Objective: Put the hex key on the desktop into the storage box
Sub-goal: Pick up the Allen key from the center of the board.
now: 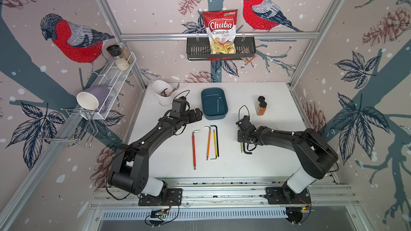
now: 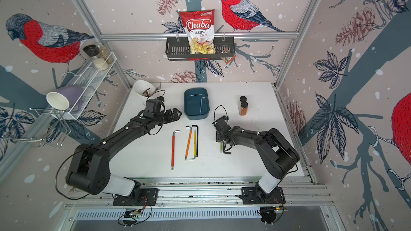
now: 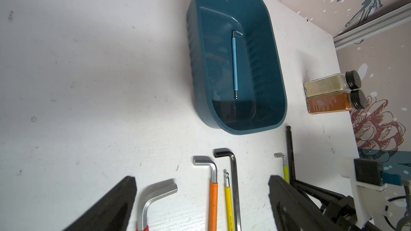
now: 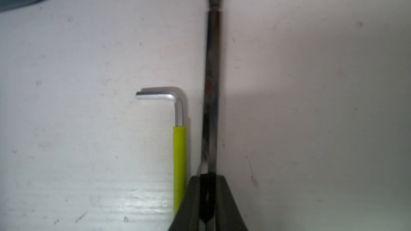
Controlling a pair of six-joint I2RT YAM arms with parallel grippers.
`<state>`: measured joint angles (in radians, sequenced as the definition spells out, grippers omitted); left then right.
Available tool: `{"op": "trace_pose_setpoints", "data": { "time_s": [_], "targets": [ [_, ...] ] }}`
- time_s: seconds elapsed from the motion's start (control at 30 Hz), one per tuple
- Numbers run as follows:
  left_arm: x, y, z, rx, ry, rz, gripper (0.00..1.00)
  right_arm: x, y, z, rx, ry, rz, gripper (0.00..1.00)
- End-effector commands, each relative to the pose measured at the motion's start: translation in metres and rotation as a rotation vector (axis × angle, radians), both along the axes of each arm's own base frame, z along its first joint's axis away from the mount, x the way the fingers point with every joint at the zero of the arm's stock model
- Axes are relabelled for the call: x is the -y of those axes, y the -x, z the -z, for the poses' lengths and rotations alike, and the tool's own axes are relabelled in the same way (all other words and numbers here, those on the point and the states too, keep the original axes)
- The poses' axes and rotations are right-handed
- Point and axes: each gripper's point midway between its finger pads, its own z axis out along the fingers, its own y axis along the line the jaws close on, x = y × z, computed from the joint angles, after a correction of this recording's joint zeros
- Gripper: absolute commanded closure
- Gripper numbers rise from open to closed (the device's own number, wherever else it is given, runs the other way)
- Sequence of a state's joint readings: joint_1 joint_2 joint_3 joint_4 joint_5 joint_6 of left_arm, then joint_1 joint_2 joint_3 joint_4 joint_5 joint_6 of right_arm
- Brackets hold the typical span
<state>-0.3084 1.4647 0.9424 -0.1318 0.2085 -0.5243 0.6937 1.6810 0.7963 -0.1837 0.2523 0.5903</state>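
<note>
The right claw [image 4: 209, 180] is clamped on the shaft of a black hex key [image 4: 212, 81], and a lime-sleeved hex key [image 4: 179, 152] lies parallel just beside it on the white desk [image 4: 311, 107]. In both top views this claw sits right of centre, and the key's bent end shows below it. The left claw [image 3: 202, 182] has its jaws wide apart and holds nothing. In a top view it is left of centre, near the lower left corner of the storage box [image 1: 214, 116]. The box stands in the upper middle of the desk, well apart from the gripped key, with a blue-sleeved hex key [image 3: 234, 63] lying flat inside. Below the box, four more hex keys lie in a row, from a red one [image 1: 193, 150] to a dark one [image 1: 217, 138]. Two spice jars [image 1: 261, 105] stand to the box's right.
</note>
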Motion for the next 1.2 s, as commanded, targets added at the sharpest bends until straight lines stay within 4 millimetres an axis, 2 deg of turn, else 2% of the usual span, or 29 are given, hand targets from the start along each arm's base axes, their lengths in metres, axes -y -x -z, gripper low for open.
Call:
{"op": "trace_pose_setpoints", "data": {
  "time_s": [0.0,0.23,0.4,0.6,0.87,0.93,1.0,1.17],
  "targets": [
    [0.001,-0.003,-0.006,0.024,0.012,-0.005,0.04,0.024,0.054,0.038,-0.247,0.07,-0.002,0.95],
    [0.001,-0.002,-0.009,0.029,0.015,-0.008,0.04,0.025,0.046,0.025,-0.214,-0.009,0.018,1.0],
    [0.002,-0.002,-0.011,0.032,0.019,-0.01,0.04,0.024,0.033,-0.005,-0.141,-0.146,0.042,1.0],
    [0.003,-0.002,-0.011,0.03,0.026,-0.012,0.04,0.032,0.019,-0.04,-0.051,-0.248,0.067,1.0],
    [0.006,-0.001,-0.012,0.028,0.032,-0.008,0.04,0.041,0.008,-0.075,0.016,-0.375,0.073,1.0],
    [0.006,0.0,-0.013,0.031,0.035,-0.007,0.04,0.04,0.005,-0.082,0.027,-0.423,0.067,1.0],
    [0.007,0.0,-0.014,0.033,0.036,-0.006,0.04,0.032,0.0,-0.105,0.084,-0.512,0.027,1.0],
    [0.008,0.001,-0.016,0.04,0.044,-0.009,0.04,0.015,-0.01,-0.14,0.14,-0.661,-0.049,1.0]
  ]
}}
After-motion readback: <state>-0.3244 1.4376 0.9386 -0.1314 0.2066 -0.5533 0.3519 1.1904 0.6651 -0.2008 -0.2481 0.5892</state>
